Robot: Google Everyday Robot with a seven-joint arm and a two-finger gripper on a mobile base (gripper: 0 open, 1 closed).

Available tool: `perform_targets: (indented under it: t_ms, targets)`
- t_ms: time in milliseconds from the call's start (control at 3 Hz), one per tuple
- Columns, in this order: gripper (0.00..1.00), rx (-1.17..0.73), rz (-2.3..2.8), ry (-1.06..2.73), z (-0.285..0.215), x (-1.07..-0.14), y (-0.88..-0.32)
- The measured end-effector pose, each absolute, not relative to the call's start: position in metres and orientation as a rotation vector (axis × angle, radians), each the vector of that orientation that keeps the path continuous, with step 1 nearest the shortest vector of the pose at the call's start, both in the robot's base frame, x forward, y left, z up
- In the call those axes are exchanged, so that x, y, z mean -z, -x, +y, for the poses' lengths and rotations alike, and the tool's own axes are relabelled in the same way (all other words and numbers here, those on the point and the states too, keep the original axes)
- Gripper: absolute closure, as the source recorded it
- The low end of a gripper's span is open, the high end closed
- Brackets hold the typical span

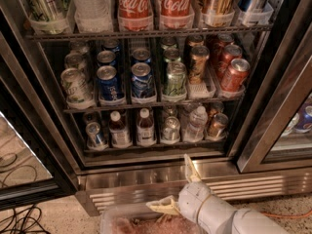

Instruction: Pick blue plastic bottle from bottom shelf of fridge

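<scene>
The fridge (pixel 146 183) stands open in front of me, with a shiny ribbed steel base. On its bottom shelf two small bottles with white caps, dark reddish-brown liquid and pale labels stand side by side: one (pixel 118 130) on the left, its twin (pixel 145 128) just right of it. Either fits the blue plastic bottle. My gripper (pixel 176 187) is low at the front, before the steel base and below the bottom shelf, right of those bottles. It is open and empty, one finger (pixel 190 167) pointing up and the other (pixel 163 207) pointing left.
Small cans (pixel 95 134) flank the bottles, and a clear water-like bottle (pixel 197 124) stands further right. Mixed cans (pixel 108 83) fill the middle rack. The open glass door (pixel 29 145) is at left, cables (pixel 19 218) lie on the floor, and a clear bin (pixel 131 222) sits under my wrist.
</scene>
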State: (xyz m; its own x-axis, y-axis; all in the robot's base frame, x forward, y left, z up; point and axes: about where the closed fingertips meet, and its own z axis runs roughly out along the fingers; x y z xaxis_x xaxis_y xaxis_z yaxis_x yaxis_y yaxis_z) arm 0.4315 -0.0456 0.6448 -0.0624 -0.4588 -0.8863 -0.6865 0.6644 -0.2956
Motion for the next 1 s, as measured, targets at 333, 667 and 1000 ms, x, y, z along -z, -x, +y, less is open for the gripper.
perform_targets:
  t_ms: [333,667,1000]
  targets:
    - [0.0,-0.273,1.695,0.885,-0.0393,-0.6379,-0.4363]
    - [0.0,-0.275,1.695,0.885,-0.0391,-0.6377,-0.436]
    - [0.0,-0.265,1.689,0.857,-0.0368,-0.632,-0.4387]
